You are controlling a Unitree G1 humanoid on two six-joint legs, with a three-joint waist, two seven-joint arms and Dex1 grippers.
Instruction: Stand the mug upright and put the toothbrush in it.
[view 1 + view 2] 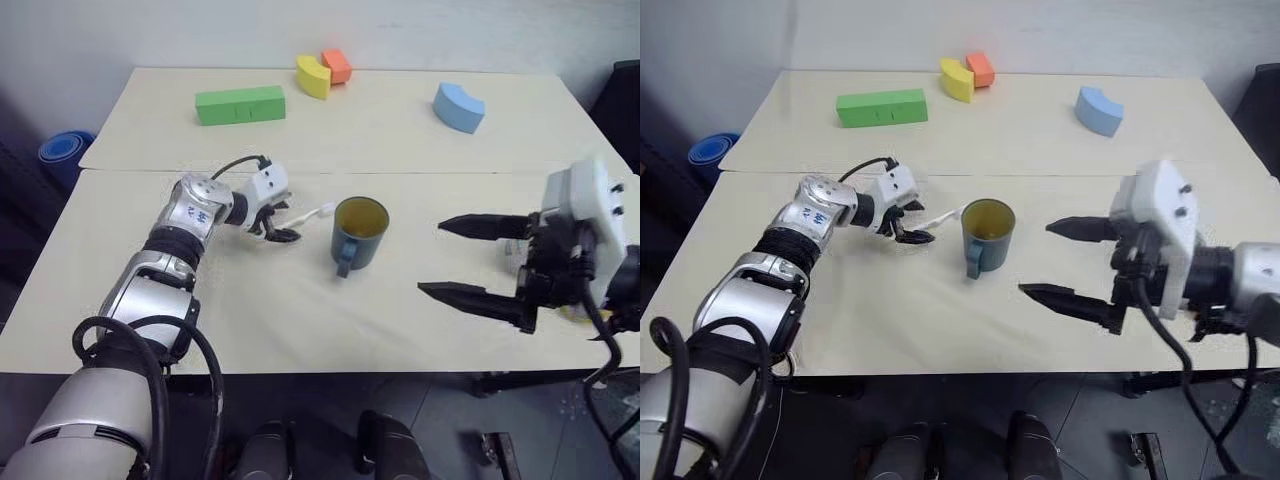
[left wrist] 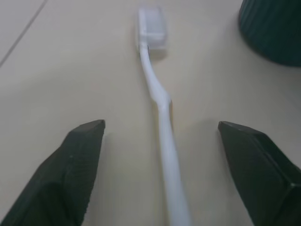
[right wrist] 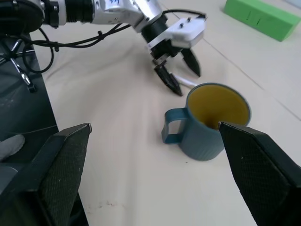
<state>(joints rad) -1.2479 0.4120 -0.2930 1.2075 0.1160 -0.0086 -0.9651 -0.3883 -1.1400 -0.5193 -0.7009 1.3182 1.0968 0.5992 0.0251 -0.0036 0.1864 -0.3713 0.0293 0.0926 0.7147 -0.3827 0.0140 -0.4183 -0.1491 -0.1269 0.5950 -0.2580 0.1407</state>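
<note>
on the near half of the pale table [image 1: 420, 140], near its middle: one mug [image 1: 358, 232], dark teal-blue, yellowish inside, standing upright with its mouth up and its loop handle turned toward the near edge; the first part of the task reads as done. just left of the mug: one toothbrush [image 1: 312, 213], slim and white, lying flat on the tabletop, not yet lifted and not yet in the mug; this second part is left. long axis of the toothbrush: roughly left to right across the table and level, bristled head at the right end close beside the mug's wall but apart from it, handle end at the left under the left gripper [image 1: 274, 228]. left gripper: lowered over the handle end, its two black fingers spread on either side of the handle with a clear gap each side in the left wrist view, grasping nothing. right gripper [image 1: 480, 262]: raised well to the right of the mug, fingers spread wide, empty. remaining, by judgement: close on the handle, lift, tip the toothbrush toward upright and lower it into the mug's mouth. far half of the table: green block [image 1: 240, 104], yellow block [image 1: 313, 76], orange block [image 1: 337, 66], blue block [image 1: 459, 107], all well apart from the work.
</note>
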